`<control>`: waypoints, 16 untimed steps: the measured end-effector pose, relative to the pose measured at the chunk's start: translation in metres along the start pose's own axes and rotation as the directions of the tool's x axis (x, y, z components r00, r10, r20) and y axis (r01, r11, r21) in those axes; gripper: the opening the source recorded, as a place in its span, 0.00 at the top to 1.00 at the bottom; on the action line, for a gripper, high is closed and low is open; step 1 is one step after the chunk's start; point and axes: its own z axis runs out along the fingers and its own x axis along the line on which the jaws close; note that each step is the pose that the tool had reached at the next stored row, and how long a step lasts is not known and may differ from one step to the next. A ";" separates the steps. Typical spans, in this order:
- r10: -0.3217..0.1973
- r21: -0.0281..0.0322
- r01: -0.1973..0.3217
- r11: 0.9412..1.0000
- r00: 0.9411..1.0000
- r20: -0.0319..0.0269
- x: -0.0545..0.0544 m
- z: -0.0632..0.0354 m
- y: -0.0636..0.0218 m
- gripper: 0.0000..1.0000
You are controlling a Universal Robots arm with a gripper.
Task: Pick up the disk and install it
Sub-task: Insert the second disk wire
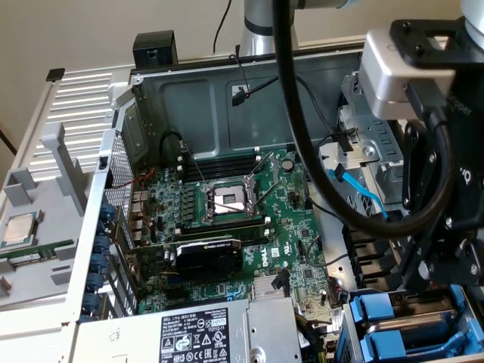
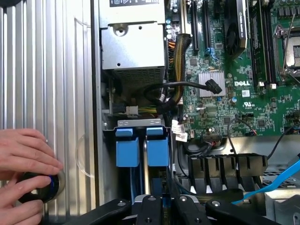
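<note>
Two blue carrier fronts, one (image 2: pixel 127 151) beside the other (image 2: pixel 157 150), sit side by side in the drive bay (image 2: pixel 140 123) of the open computer case. The disk's metal body is hidden, and I cannot tell which carrier holds it. In the exterior view the same blue carriers (image 1: pixel 382 316) lie at the lower right. My black gripper (image 2: pixel 168 207) hangs just off the bay, roughly in line with the second carrier. Its fingers (image 2: pixel 150 210) are drawn close together with nothing between them. The gripper (image 1: pixel 423 276) hovers above the carriers in the exterior view.
A person's hands (image 2: pixel 23 161) rest on a round black knob with a blue light (image 2: pixel 41 186) on the ribbed panel. Black cables (image 2: pixel 164 96) and a blue cable (image 2: pixel 276 185) run beside the bay. The motherboard (image 1: pixel 227 215), power supply (image 1: pixel 200 333) and a loose CPU chip (image 1: pixel 19 229) are nearby.
</note>
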 end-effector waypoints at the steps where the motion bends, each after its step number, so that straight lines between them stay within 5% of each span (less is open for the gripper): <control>1: 0.000 0.000 0.000 1.000 1.000 0.000 0.000 0.0003 0.0000 0.84; 16: -0.001 0.001 0.001 1.000 1.000 0.013 0.000 0.0027 -0.0002 0.84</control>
